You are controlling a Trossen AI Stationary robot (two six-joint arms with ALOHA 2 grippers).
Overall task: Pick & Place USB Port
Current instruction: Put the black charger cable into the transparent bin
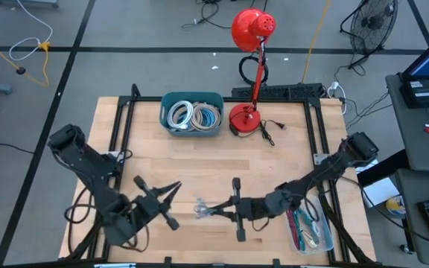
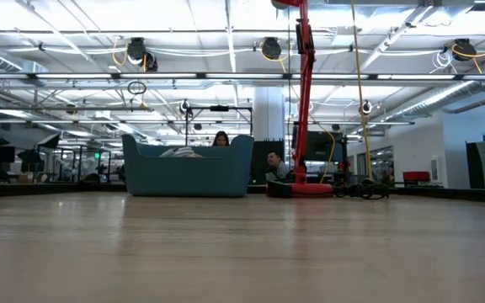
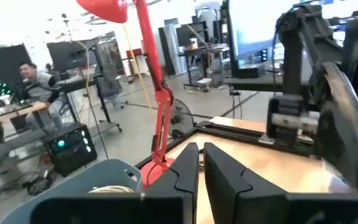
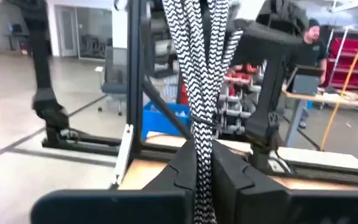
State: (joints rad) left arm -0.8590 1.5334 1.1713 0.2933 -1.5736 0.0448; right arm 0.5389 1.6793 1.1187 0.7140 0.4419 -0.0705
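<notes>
A bundle of black-and-white braided cable (image 4: 197, 74) hangs between the fingers of my right gripper (image 4: 204, 152), which is shut on it. From above, the bundle (image 1: 202, 209) shows pale near the table's near edge, just left of my right gripper (image 1: 218, 211). No USB port can be made out on it. My left gripper (image 1: 176, 187) hovers a little to the left of the bundle. Its fingers (image 3: 188, 168) are shut on nothing and point toward the far right. The low view shows neither gripper nor cable. My right gripper pinches several strands of the braided bundle (image 4: 202, 140) between its two fingers. The fingers come in level from the table's right side. Strands run on past the fingers on both sides. The low view shows nothing of the cable on the table top.
A blue bin (image 1: 166, 119) with coiled cables stands at the far middle, with a red desk lamp (image 1: 244, 119) beside it. A clear bin (image 1: 320, 240) of coloured cables sits at the near right. A black frame (image 1: 121, 126) borders the table. People sit in the room beyond.
</notes>
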